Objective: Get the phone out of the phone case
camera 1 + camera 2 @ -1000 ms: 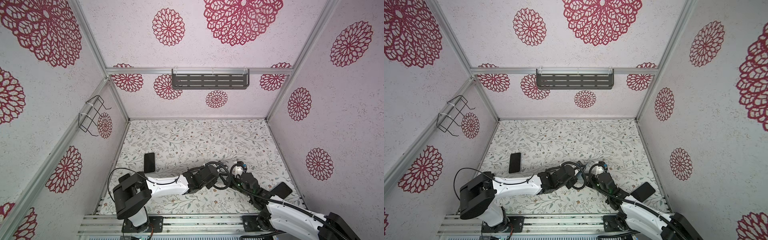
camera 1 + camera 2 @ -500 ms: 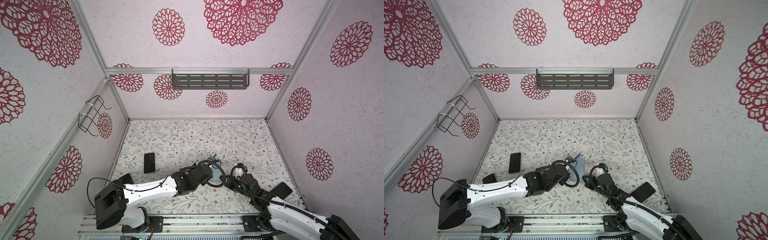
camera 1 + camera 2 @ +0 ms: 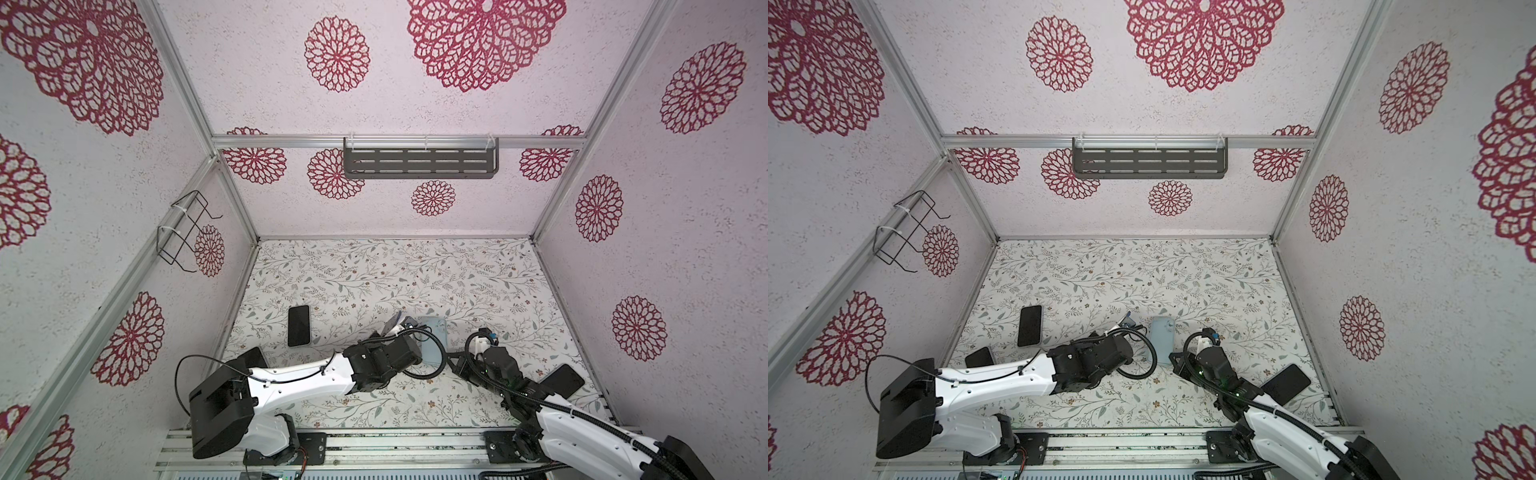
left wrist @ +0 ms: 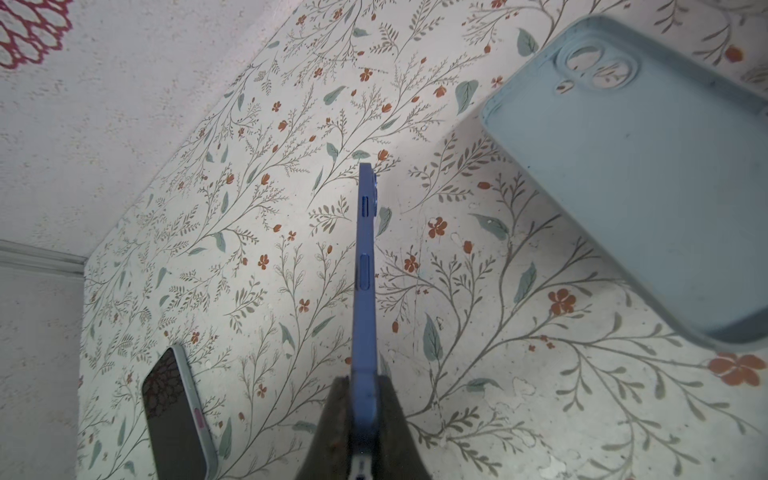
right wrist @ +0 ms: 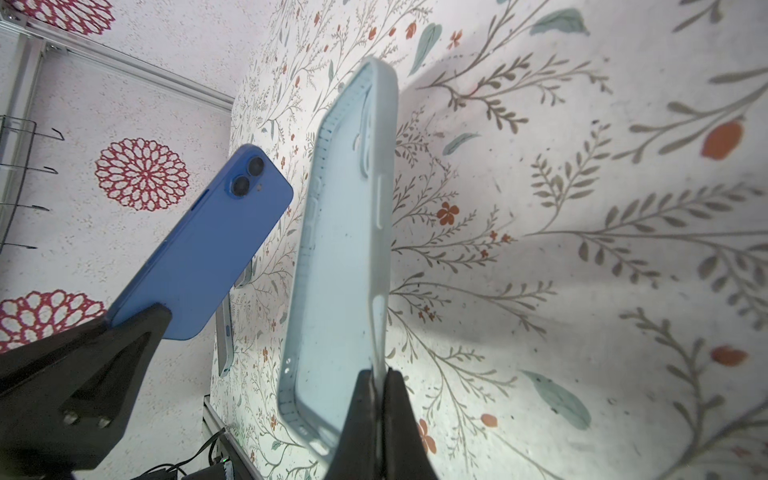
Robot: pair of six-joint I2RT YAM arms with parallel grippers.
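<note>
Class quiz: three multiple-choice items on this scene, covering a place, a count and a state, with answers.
1. Where lies the black-screened phone? A) floral tabletop, near the left wall B) grey wall shelf C) wire basket
2. Camera lenses on the back of the blue phone? A) one B) two C) four
3. The pale blue silicone case is: A) flat on the table B) around the blue phone C) empty, pinched by the right gripper
1A, seen flat there in both top views; 2B, two lenses in the right wrist view; 3C, its hollow is bare, the left gripper holding the phone apart.
</note>
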